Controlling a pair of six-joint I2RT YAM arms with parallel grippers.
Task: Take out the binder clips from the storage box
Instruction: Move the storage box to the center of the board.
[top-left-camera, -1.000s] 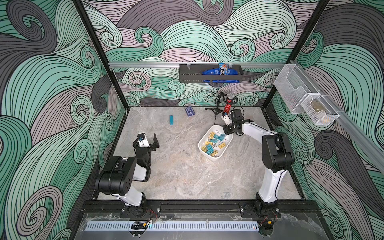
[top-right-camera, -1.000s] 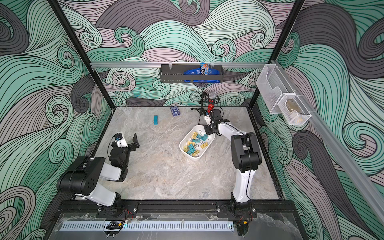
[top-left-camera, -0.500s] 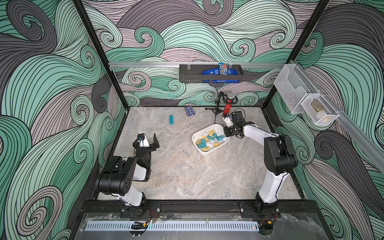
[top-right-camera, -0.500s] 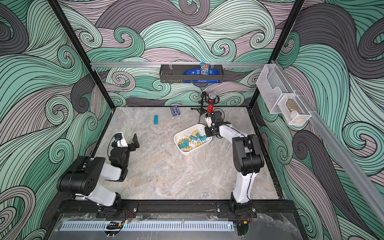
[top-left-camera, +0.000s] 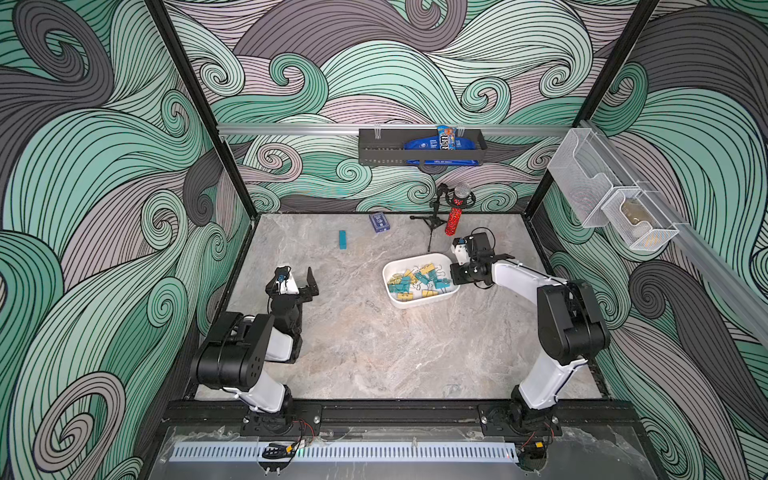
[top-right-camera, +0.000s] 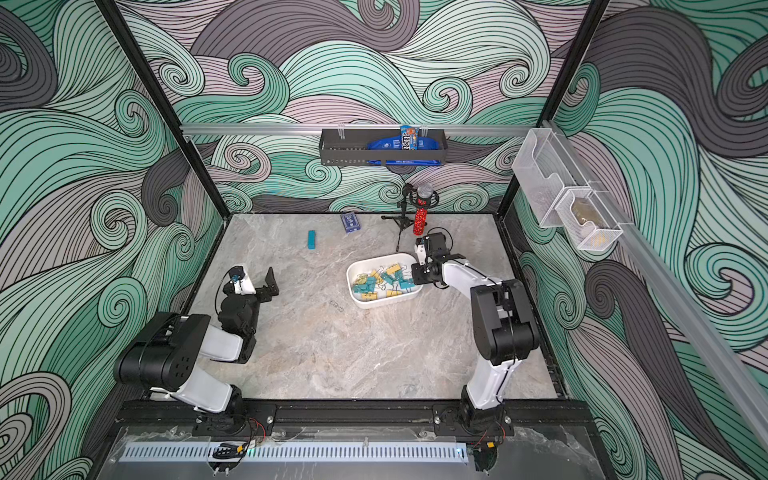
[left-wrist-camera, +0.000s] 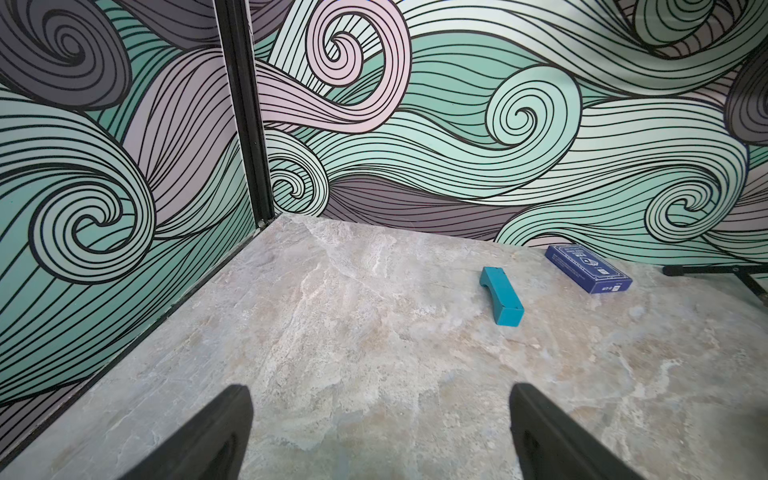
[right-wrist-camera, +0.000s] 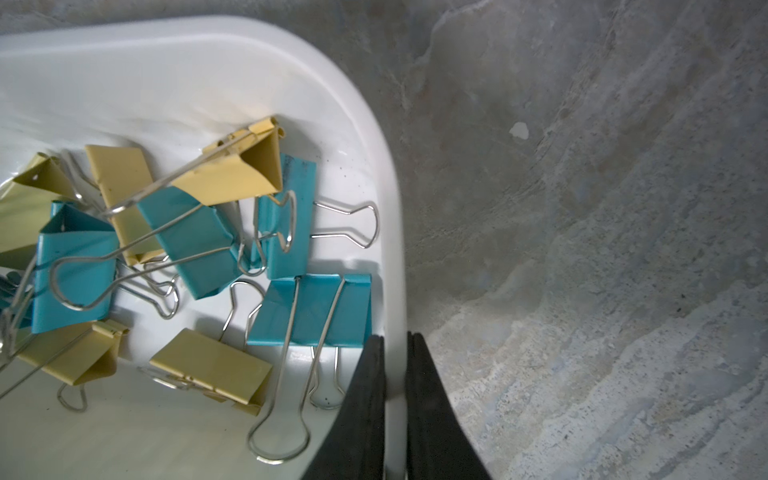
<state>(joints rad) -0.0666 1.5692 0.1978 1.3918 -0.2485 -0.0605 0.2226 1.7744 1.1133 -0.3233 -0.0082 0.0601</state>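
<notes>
Top views: found the white shallow rounded-corner plastic storage box (top-left-camera: 409, 302) (top-right-camera: 374, 303) flat on the grey marbled counter (top-left-camera: 374, 353), right of centre. Saw the teal and yellow binder clips with silver wire handles (top-left-camera: 417, 282) (top-right-camera: 380, 282) piled inside. Small wire-like bit (top-left-camera: 372, 306) on the counter just left of the box: too small to identify. Saw right jaws down at the box end nearest the right arm, on the rim. Read that as a hold on the tub itself, not on a clip, probably to drag or tip it rather than pick singly. Saw left jaws spread wide, empty, well apart from the box; judged that as parked clear of the work. Noted along the back: flat teal rectangular block (top-left-camera: 342, 240), dark blue card box (top-left-camera: 379, 222), red glitter microphone on a black tripod (top-left-camera: 453, 216). Tripod leg close to the box's back rim; could not tell contact.

Left wrist: confirmed jaws fully apart, nothing between but bare counter. Teal block (left-wrist-camera: 500, 297) and blue box (left-wrist-camera: 588, 268) well ahead, untouched.

Right wrist: saw jaws nearly shut, straddling the thin white box wall (right-wrist-camera: 395, 249), one inside, one outside, wall pinched between. Nearest teal clip (right-wrist-camera: 309, 309) just beside the inner jaw, not gripped. Rest of the clips (right-wrist-camera: 199, 232) tangled, handles interlocked; expected several to lift together on one pick.
</notes>
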